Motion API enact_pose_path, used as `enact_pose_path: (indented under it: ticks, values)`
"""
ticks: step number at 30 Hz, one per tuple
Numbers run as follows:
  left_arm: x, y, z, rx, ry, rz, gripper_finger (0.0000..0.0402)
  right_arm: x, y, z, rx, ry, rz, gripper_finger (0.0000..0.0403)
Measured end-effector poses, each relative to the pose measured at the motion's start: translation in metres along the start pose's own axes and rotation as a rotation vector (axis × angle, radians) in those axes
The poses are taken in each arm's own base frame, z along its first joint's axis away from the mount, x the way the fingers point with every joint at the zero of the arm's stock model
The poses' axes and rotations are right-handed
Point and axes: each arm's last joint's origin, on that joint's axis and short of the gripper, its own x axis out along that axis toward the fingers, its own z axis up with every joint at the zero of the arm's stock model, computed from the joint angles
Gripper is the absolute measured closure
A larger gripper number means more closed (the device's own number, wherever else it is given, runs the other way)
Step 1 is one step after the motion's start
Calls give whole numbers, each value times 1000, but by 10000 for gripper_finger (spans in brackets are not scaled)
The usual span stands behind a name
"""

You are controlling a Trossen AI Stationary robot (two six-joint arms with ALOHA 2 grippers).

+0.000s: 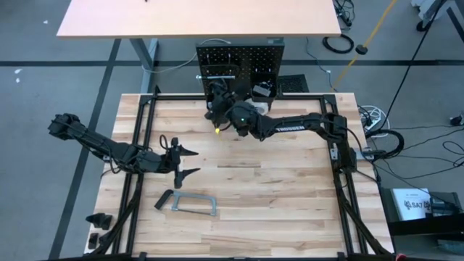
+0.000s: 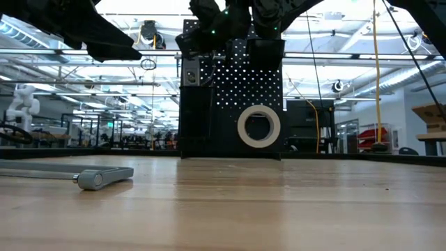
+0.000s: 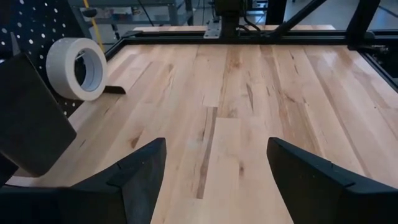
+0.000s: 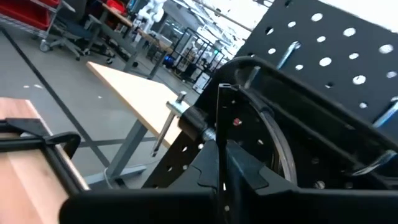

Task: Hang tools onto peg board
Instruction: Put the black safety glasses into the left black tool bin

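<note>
The peg board (image 1: 239,64) stands upright at the table's far edge, and a white tape roll (image 2: 258,126) hangs on its face. My right gripper (image 4: 224,165) is up against the board (image 4: 348,56), shut on a dark C-clamp (image 4: 273,118) whose curved frame and screw (image 4: 180,112) show just past the fingers. In the high view this gripper (image 1: 217,98) is at the board's left half. My left gripper (image 1: 190,161) hovers open over the table's left middle, with only bare wood between its fingers (image 3: 214,174). My right gripper pinches a thin flat part of the C-clamp's frame (image 4: 221,121) between its two fingers. The fingers reach about level toward the table's far edge. The clamp is lifted clear of the table, close in front of the board's holes and hooks (image 4: 289,53).
A grey hacksaw (image 1: 190,203) lies flat on the table nearer than my left gripper, and it shows in the low view (image 2: 90,177) too. Small dark pieces (image 1: 98,219) sit at the near left corner. A second table (image 1: 196,18) stands beyond the peg board.
</note>
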Motion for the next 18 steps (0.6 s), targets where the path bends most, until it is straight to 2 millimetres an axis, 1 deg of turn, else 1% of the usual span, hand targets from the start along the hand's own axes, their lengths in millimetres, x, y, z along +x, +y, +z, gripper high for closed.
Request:
enact_pose_path:
  ticks: [9,18]
  values:
    - [0,0,0,0,0,0,118,0,1,0,1,-9,24,402]
    - [0,0,0,0,0,0,118,0,1,0,28,-6,27,371]
